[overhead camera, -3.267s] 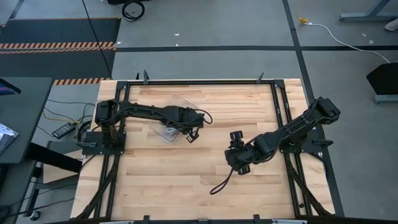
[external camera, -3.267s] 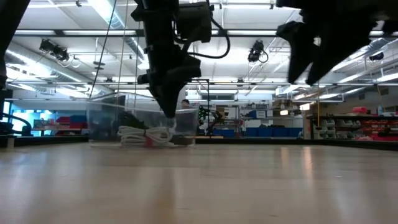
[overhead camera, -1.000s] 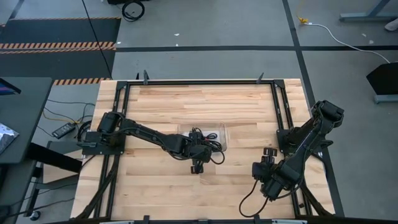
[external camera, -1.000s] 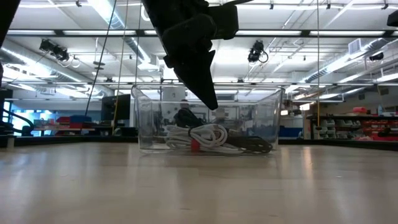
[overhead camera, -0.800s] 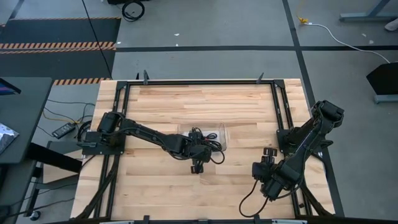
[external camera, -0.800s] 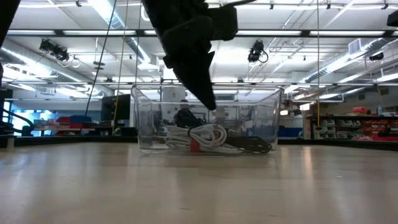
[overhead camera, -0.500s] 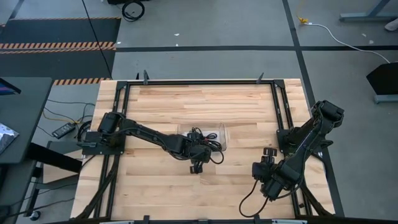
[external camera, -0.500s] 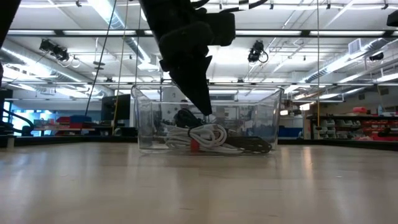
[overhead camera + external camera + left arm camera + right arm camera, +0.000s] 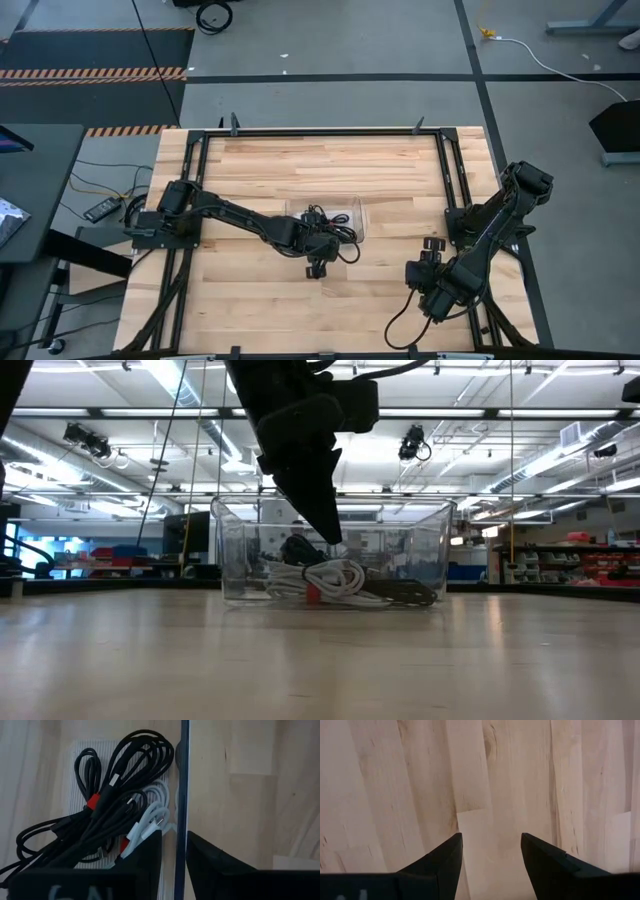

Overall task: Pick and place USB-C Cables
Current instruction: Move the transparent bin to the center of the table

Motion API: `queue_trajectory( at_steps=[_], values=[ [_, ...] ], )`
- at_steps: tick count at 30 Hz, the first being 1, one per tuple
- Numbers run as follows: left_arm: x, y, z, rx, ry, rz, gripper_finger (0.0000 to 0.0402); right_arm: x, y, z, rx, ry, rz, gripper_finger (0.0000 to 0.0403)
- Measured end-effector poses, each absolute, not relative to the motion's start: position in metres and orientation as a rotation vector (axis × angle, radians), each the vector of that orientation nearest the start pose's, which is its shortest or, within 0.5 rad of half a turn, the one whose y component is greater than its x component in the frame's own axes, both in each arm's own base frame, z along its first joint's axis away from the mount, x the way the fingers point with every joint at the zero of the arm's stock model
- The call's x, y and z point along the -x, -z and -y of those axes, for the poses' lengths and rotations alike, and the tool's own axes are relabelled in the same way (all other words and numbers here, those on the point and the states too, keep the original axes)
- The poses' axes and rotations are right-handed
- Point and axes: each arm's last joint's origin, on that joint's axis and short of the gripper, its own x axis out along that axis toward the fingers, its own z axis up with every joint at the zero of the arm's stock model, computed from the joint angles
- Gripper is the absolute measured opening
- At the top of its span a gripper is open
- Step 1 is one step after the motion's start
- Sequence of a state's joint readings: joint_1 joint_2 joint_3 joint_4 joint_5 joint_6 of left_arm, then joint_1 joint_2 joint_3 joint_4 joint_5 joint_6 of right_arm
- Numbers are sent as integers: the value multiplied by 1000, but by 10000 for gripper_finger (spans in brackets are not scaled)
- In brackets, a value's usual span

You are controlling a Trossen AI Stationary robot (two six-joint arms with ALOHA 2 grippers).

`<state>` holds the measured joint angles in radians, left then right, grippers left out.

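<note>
Table: pale wood planks (image 9: 250, 170), centre frame.
Cables: USB-C cables (image 9: 107, 815) piled in clear bin (image 9: 435, 555).
Left gripper (image 9: 174, 851): jaws nearly together — astride bin wall, cables just beside.
Right gripper (image 9: 491, 851): lower right — jaws apart over bare wood.

Nothing readable is showing from where I am standing. Pale marks are sitting on the left gripper's (image 9: 174, 851) dark housing in its wrist view, but they are cut off and I am not making them out.
</note>
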<state>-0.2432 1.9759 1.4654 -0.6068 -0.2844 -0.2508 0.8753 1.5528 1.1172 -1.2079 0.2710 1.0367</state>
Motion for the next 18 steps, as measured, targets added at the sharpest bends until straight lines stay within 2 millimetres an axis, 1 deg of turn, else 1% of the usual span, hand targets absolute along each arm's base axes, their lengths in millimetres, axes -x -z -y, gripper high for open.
queue_trajectory(
  at_steps=[4, 11, 14, 18],
  values=[
    [-396, -196, 90, -69, -172, -1075, 91, -170, -223, -191, 49, 280, -1382, 208],
    [-390, -218, 91, -47, -164, -1016, 92, -170, -224, -192, 44, 276, -1385, 208],
    [-386, -231, 93, -40, -152, -982, 92, -172, -232, -196, 1, 242, -1410, 208],
    [-381, -251, 98, -38, -120, -903, 92, -177, -251, -204, -44, 175, -1394, 208]
  ],
)
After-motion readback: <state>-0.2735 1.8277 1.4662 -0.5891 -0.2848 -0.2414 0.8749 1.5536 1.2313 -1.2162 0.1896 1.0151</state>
